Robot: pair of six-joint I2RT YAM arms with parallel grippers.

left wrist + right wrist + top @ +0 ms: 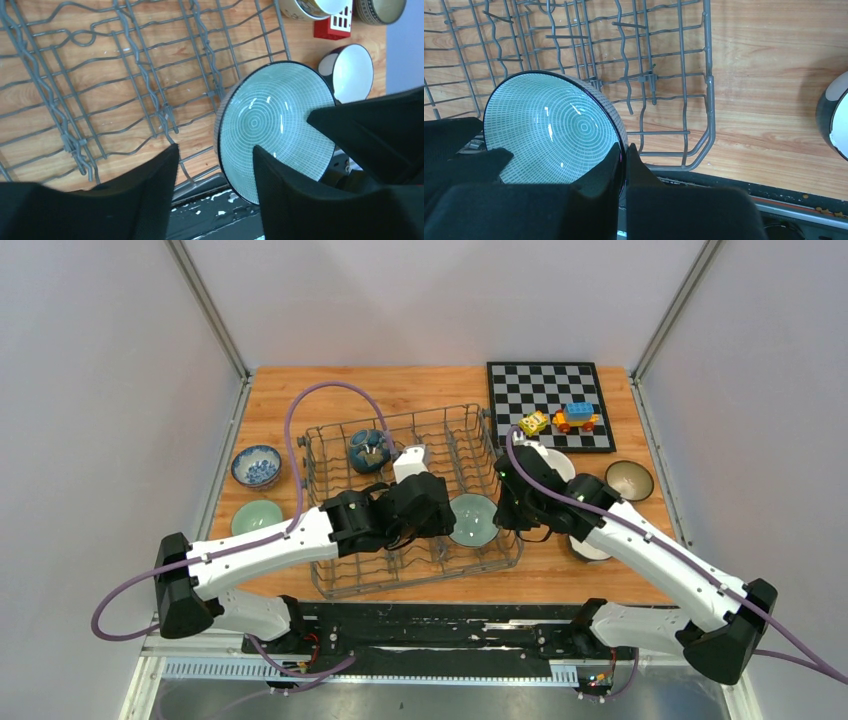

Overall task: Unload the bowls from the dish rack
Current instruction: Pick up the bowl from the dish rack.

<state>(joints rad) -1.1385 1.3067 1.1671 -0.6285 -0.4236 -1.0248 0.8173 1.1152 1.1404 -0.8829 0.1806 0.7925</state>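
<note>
With several bowls (256,465) already sitting on the table (430,380) beside the dish rack (440,425), the right pincer (625,150) is gripping the rim of a ringed bowl (472,520) above the rack, the left pincer (215,150) is standing open at that bowl's edge, and seemingly only one dark bowl (368,450) is waiting at the rack's back.

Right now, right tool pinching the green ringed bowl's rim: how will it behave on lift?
Glossy glaze: the bowl may slip in the right tool's rim pinch. Looks rigid ceramic; could chip against the dish rack wires. Gripped at one edge, likely pivots.
</note>
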